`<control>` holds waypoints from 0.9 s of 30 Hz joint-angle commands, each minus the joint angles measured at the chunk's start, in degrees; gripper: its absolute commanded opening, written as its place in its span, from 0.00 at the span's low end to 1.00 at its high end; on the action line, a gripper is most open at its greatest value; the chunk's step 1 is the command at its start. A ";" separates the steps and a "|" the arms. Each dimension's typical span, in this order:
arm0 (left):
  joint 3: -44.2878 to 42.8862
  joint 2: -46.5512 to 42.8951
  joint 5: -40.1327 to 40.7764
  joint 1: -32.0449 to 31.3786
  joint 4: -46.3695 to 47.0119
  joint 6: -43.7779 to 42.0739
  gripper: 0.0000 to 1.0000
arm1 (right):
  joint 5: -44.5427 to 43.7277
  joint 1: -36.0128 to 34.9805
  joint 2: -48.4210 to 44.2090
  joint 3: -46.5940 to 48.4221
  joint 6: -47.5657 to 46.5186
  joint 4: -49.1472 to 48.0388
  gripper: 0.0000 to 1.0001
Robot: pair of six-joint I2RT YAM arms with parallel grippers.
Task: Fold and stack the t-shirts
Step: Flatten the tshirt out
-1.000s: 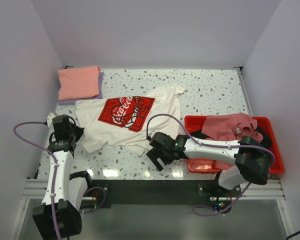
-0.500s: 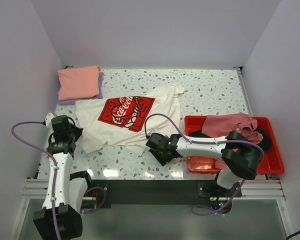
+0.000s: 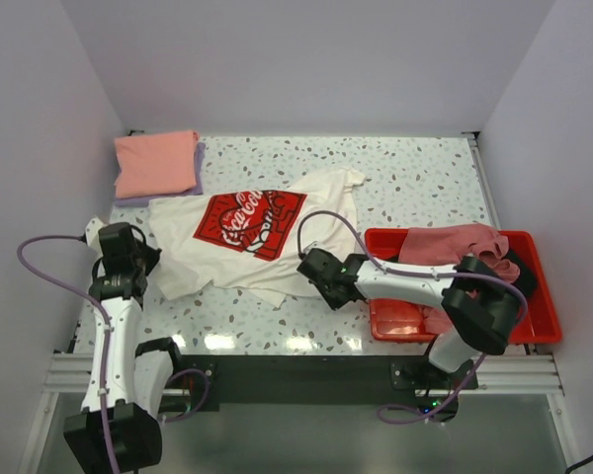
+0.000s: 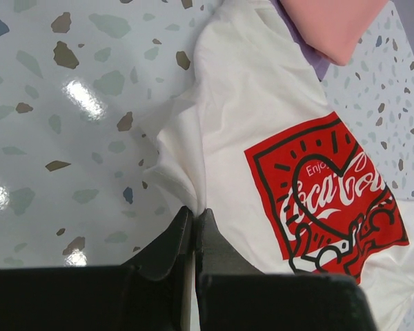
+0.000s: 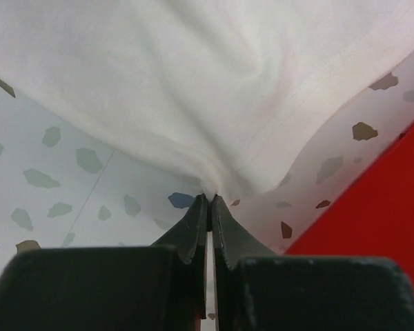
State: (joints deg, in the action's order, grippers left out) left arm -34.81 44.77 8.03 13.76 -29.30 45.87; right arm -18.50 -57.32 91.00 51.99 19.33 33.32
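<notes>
A cream-white t-shirt [image 3: 242, 247] with a red Coca-Cola print lies spread on the speckled table. My left gripper [image 3: 143, 255] is shut on its left edge; the left wrist view shows the gripper [image 4: 194, 211] pinching a fold of white cloth [image 4: 248, 117]. At the shirt's lower right edge, my right gripper [image 3: 311, 269] is also shut on the fabric, and the right wrist view shows the gripper [image 5: 210, 198] with bunched white cloth [image 5: 214, 76] drawn into its jaws. A folded salmon-pink t-shirt [image 3: 155, 163] rests on a lavender one [image 3: 199, 166] at the back left.
A red plastic tray [image 3: 534, 326] sits at the right front, holding a crumpled dusty-rose t-shirt [image 3: 450, 247] over a black one [image 3: 526, 275]. Its red wall [image 5: 372, 214] is close to my right gripper. White walls enclose the table on three sides.
My right gripper moved in from the table's front to the shirt's lower right edge and shut on it. The left gripper kept its grip and shifted slightly left.
</notes>
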 commanded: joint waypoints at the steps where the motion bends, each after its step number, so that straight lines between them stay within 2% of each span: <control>1: -4.82 1.10 -1.26 0.22 0.47 -1.22 0.00 | -3.03 1.59 -4.25 1.44 -1.23 -1.15 0.00; 7: -14.66 3.21 -0.91 0.22 -0.94 -1.92 0.00 | -9.17 3.35 -13.12 8.30 -3.07 0.69 0.00; 11: -24.75 3.13 -0.30 0.30 -0.32 -2.10 0.00 | -14.97 4.50 -18.13 14.80 -4.30 1.75 0.00; 18: -41.99 4.62 3.13 0.30 1.26 -2.27 0.00 | -21.48 4.85 -22.09 33.16 -11.41 3.67 0.00; 23: -60.09 8.91 6.28 0.30 -0.23 -5.43 0.00 | -18.77 4.76 -22.62 45.64 -16.08 7.36 0.00; 27: -73.10 12.00 8.75 0.22 -0.58 -9.91 0.00 | -11.93 4.76 -22.53 56.26 -18.28 12.11 0.00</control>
State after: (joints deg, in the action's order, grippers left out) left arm -99.44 55.55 12.93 13.76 -32.10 41.08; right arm -34.30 -52.60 69.87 101.16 4.91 40.45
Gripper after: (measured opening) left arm 0.037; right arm 0.015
